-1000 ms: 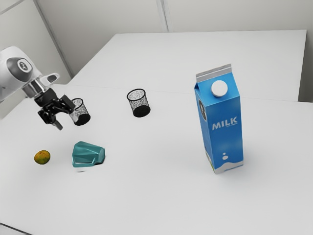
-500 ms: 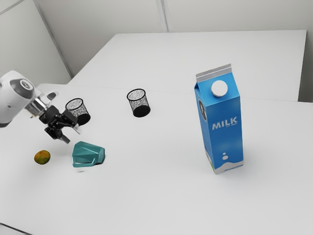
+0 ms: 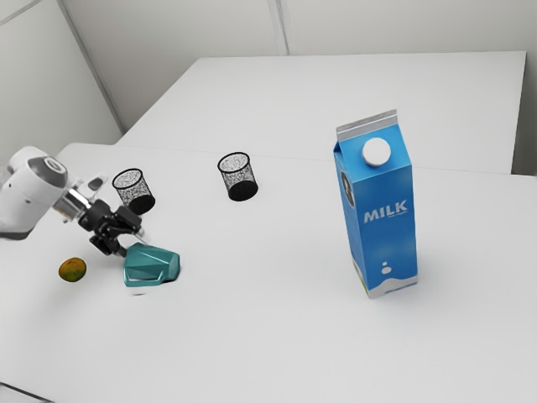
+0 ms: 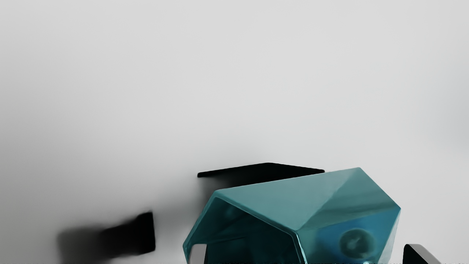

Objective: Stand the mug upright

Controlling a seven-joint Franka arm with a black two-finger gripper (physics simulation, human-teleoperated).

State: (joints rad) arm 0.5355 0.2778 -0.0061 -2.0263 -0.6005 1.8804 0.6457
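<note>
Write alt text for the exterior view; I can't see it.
The gripper hovers close to a teal mug lying on its side on a white table, near an orange-green fruit. Two black mesh cups stand farther back; a blue milk carton stands at the exterior view's right.

The arm [image 3: 32, 195] ran out past the exterior view's left edge, and the counter's [image 3: 277, 344] near side was cut off too. The wrist view's bottom edge cropped the mug [image 4: 329, 201] and the pincer's [image 3: 132, 247] fingers [image 4: 198, 253]. I couldn't read the tiny print beneath the carton's [image 3: 388, 239] big lettering. One dark patch [image 4: 124, 236] on the counter blurred away.
</note>
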